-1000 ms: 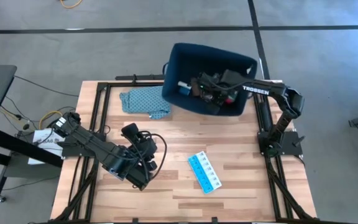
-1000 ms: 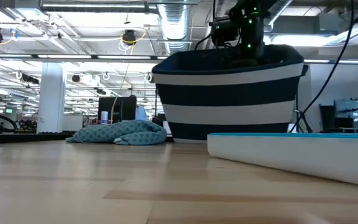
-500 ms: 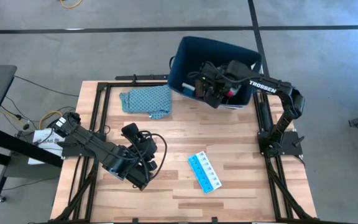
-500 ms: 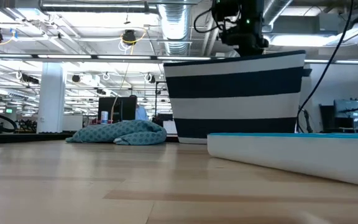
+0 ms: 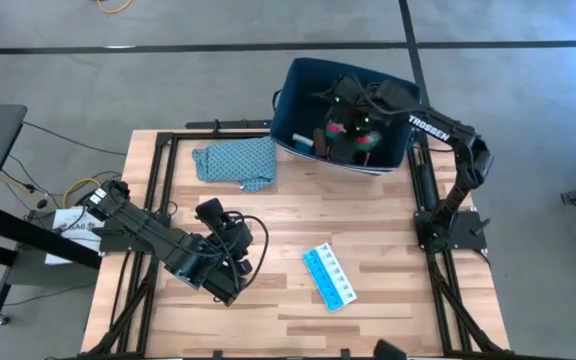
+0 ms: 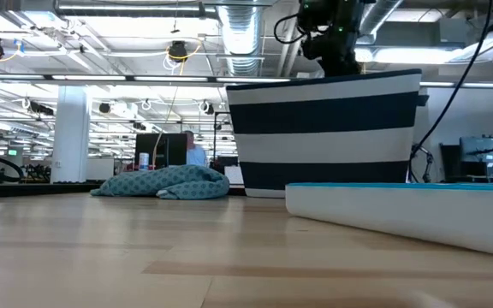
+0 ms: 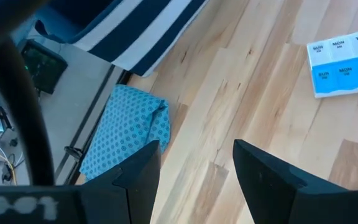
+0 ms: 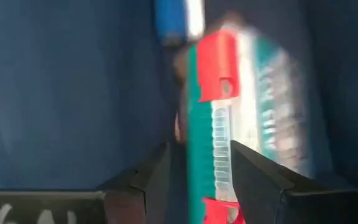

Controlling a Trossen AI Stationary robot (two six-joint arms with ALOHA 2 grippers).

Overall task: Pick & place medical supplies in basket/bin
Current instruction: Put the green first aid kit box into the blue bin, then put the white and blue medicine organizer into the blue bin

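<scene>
My right gripper (image 5: 346, 128) reaches down inside the large dark navy bin (image 5: 290, 105) at the table's far right and is shut on the green-red packet (image 8: 213, 112). In the low view, the striped bin wall (image 6: 323, 128) hides its fingers. Other small items lie on the bin's floor, partly hidden by the arm. The light-blue pill organiser (image 5: 328, 278) lies flat on the table toward the near edge. My left gripper (image 5: 223, 250) waits open over the near left part of the table, touching nothing. My right gripper pinches the green-red packet between its two fingers (image 8: 253, 180), coming from above and pointing down into the bin. The packet's long side (image 8: 219, 168) runs along the fingers and sticks out past their ends. The view is blurred, so I cannot tell whether its free end touches anything.
A teal patterned cloth (image 5: 236, 162) lies bunched on the table just left of the bin. Bare wooden table lies between the cloth, the organiser (image 7: 347, 62) and my left gripper (image 7: 194, 168). A black frame edges the table on all sides.
My right gripper rose from deep in the bin and moved toward the far edge. As it rose, the bin slid a little toward the far right of the table, and it now sits level.
</scene>
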